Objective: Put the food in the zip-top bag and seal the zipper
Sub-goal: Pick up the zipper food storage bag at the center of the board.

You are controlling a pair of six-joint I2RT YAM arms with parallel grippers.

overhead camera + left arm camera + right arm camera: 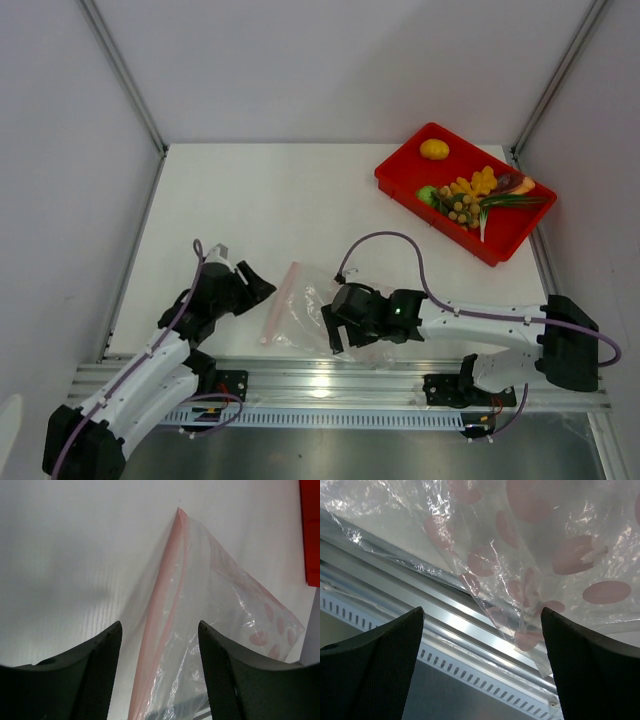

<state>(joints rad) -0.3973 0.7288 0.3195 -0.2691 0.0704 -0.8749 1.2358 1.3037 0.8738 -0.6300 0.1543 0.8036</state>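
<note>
Facing the zipper (166, 600), the left tool (159, 630) stands open — food (470, 195) in tray (410, 165).

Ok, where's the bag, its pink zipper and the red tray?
zip-top bag (306, 310), top view, its clear crinkly middle.
zipper (167, 610), left wrist view, midway along the pink strip.
red tray (432, 214), top view, its near wall.

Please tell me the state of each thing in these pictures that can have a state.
food: all in the red tray.
zip-top bag: lying on the table, no food seen inside.
zipper: cannot tell whether sealed.
left gripper: open, facing the zipper.
right gripper: open, at the bag.
</note>
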